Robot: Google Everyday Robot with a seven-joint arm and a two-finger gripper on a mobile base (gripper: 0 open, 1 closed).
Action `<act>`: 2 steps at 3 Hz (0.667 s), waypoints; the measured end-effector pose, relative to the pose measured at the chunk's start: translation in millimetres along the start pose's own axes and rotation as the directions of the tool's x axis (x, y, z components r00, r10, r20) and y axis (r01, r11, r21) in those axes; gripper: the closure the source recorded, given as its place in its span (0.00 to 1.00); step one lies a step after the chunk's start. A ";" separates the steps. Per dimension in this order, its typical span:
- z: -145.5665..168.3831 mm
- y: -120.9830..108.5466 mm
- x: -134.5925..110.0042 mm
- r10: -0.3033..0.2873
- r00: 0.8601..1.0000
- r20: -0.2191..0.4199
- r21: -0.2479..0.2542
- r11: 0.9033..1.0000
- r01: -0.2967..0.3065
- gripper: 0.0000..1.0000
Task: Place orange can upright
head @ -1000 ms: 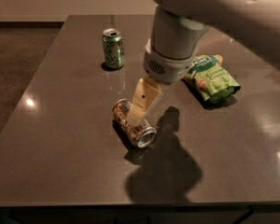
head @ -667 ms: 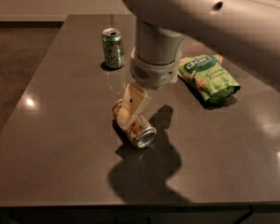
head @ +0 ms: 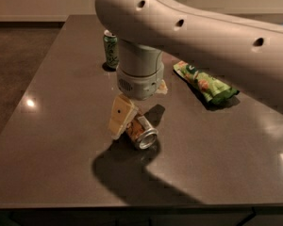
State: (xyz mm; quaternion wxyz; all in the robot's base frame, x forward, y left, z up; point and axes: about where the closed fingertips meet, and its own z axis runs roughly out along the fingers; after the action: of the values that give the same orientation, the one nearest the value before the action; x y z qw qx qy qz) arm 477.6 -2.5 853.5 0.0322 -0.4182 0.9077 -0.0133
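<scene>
The orange can [head: 142,133] lies on its side on the dark table [head: 56,126], near the middle, with its silver end facing the front right. My gripper [head: 124,124] hangs from the thick white arm [head: 188,27] and has come down right at the can. Its cream-coloured part touches or overlaps the can's left side and hides the can's far end. The can rests on the table top.
A green can [head: 112,50] stands upright at the back of the table, behind the arm. A green snack bag [head: 205,83] lies to the right. The table's front edge runs close below the can, and its left edge drops to a brown floor.
The arm has swung left and lower over the can, so the gripper now sits down against the can's left side. The can lies in about the same spot.
</scene>
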 end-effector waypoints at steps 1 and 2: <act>5.3 3.9 -4.8 -0.008 1.000 -0.012 -0.011 1.000 0.008 0.24; 4.3 3.0 -8.0 -0.018 1.000 -0.007 -0.034 0.999 0.018 0.46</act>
State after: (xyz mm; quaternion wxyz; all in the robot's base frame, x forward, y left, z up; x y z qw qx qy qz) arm 480.8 5.6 849.4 0.0218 -0.4269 0.9040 0.0002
